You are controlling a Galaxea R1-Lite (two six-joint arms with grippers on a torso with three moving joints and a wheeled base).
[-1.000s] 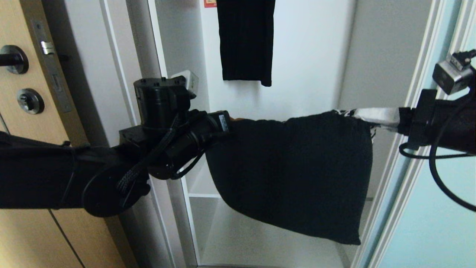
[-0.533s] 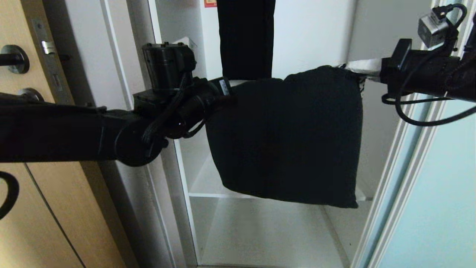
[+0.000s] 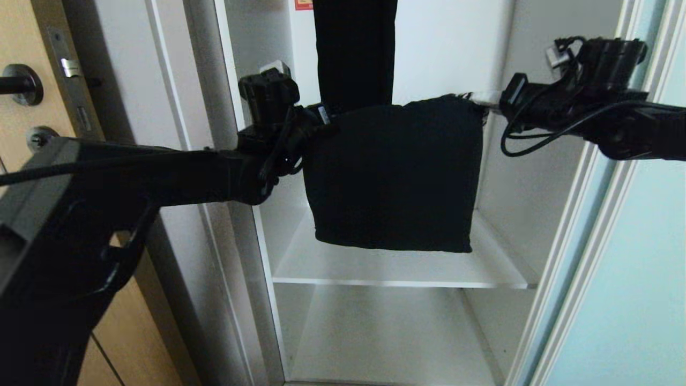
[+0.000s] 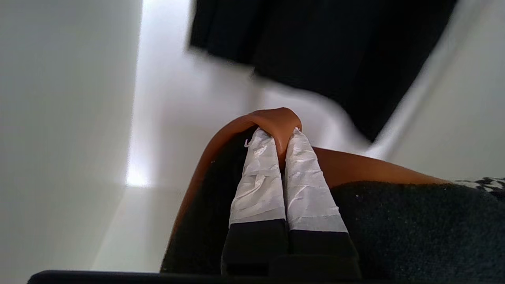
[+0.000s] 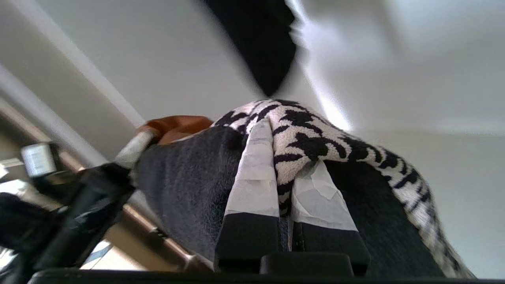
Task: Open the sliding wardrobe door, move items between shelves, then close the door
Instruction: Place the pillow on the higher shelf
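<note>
I note bundle of clothes [image 3: 394, 177]: matt black fleecy cloth, smooth rust-brown piece, nubby houndstooth. Shelves [image 3: 396, 265]: smooth white laminate. Sliding wardrobe door [image 3: 632, 300]: frosted glass.

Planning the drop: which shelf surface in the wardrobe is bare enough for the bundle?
Both: the upper shelf under the bundle, and the lower shelf. Crowded above: hanging garment, left gripper, right gripper.

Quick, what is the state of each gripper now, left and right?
Left gripper: shut on the rust-brown edge of the folded bundle of clothes.
Right gripper: shut on the bundle's houndstooth piece.
</note>
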